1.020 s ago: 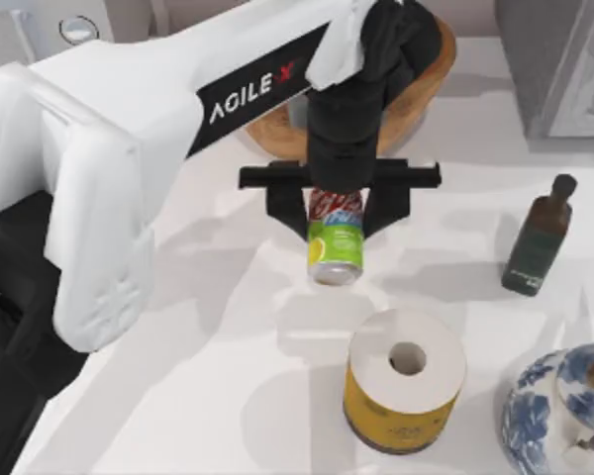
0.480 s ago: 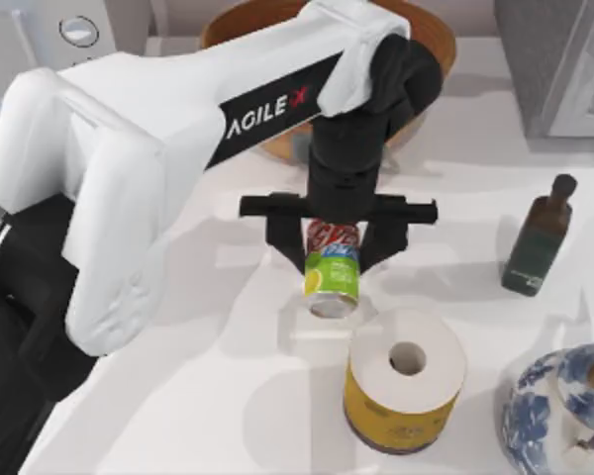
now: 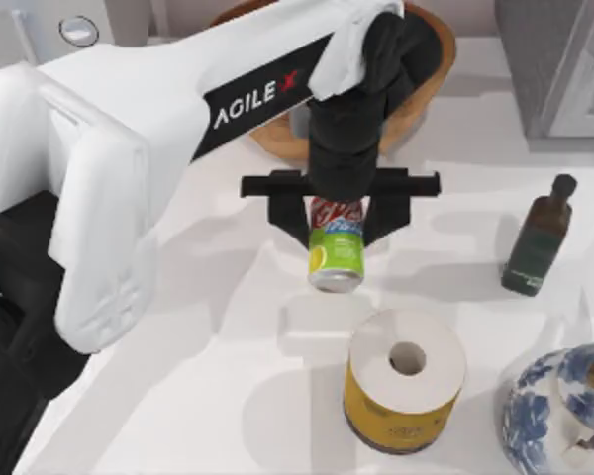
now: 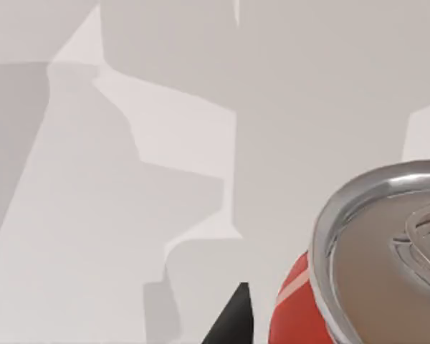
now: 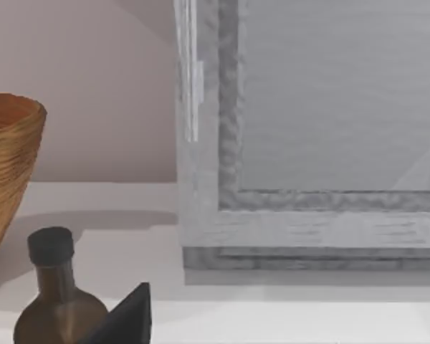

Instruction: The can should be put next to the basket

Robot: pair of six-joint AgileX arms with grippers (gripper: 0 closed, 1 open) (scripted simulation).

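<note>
My left gripper (image 3: 337,226) is shut on the can (image 3: 337,259), gripping its red upper half from both sides. The lime-green lower half hangs below the fingers. The can is just in front of the brown woven basket (image 3: 423,94), which my left arm partly covers. The can's shadow lies apart from it on the white table (image 3: 178,396). In the left wrist view the can's silver top (image 4: 387,251) sits close, beside one black fingertip (image 4: 233,322). My right arm stays parked off to the right; its wrist view catches the basket's side (image 5: 7,165).
A yellow-wrapped paper roll (image 3: 406,381) stands right in front of the can. A dark green bottle (image 3: 537,237) is to the right, a blue-and-white ceramic vessel (image 3: 559,416) at front right, and a grey framed box (image 3: 564,59) at back right.
My left gripper, still holding the can, dipped toward the paper roll half a second ago. It has since come back toward the basket, close to where it was a second ago.
</note>
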